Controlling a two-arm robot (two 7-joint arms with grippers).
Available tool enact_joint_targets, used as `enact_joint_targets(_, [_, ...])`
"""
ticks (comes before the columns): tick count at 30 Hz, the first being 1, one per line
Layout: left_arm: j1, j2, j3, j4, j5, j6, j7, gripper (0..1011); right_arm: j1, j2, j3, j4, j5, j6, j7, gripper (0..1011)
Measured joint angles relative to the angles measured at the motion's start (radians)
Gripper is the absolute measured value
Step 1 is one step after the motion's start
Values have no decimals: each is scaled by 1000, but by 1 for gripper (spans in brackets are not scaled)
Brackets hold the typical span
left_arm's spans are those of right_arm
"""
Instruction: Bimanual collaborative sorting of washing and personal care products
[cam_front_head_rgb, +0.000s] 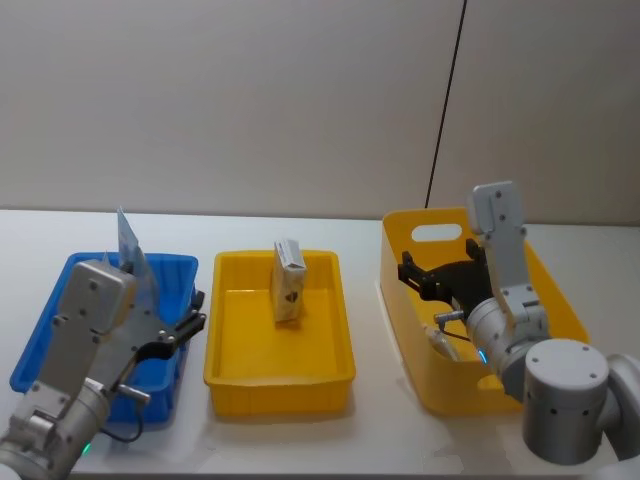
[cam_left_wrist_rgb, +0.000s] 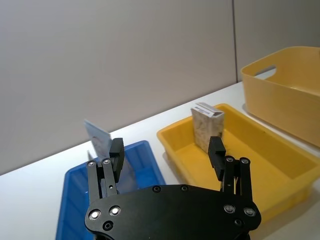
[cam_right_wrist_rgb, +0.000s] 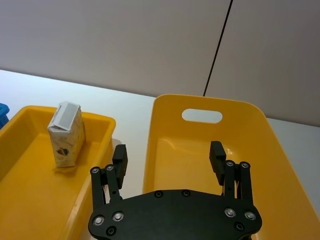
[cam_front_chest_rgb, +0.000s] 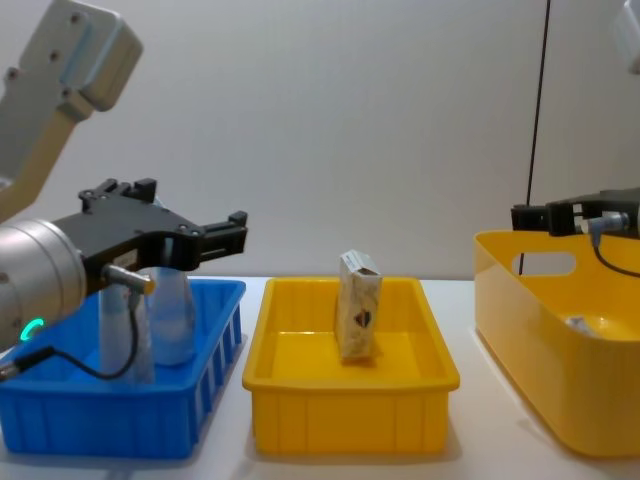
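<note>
The cream carton (cam_front_head_rgb: 289, 283) stands upright in the middle yellow tray (cam_front_head_rgb: 240, 385), apart from the pale blue tube (cam_front_head_rgb: 128, 240) in the blue crate (cam_front_head_rgb: 165, 262). My left fingers (cam_left_wrist_rgb: 116, 150) hang spread and empty above that crate, and my right fingers (cam_right_wrist_rgb: 120, 156) do likewise above the deep tub (cam_front_head_rgb: 405, 300), each minding its own side, I judge.

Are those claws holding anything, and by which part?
Nothing is held: the left gripper is open above the blue crate, the right gripper open above the tall yellow tub.
</note>
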Motion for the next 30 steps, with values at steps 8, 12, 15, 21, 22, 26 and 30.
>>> enact_joint_targets(8, [13, -1, -38, -4, 1, 14, 29, 1001, -6, 1, -1, -9, 1, -11, 6, 1004])
enact_joint_targets(12, [15, -6, -53, 8, -7, 17, 34, 1001, -8, 1, -1, -12, 1, -14, 8, 1004])
enact_joint_targets(15, [12, -11, -64, 25, -15, 17, 34, 1001, -9, 1, -1, -13, 1, -15, 9, 1004])
enact_joint_targets(21, [1, -23, -80, 65, -34, 17, 25, 1001, -10, 2, -1, -16, 2, -18, 11, 1004])
enact_joint_targets(22, [-3, -28, -84, 78, -39, 17, 22, 1001, -10, 2, -1, -16, 2, -18, 11, 1004])
enact_joint_targets(26, [-14, -38, -93, 115, -51, 16, 12, 1001, -10, 2, -1, -17, 2, -19, 11, 1004])
enact_joint_targets(30, [-28, -48, -100, 156, -61, 15, 1, 1001, -11, 2, -1, -17, 2, -20, 12, 1004])
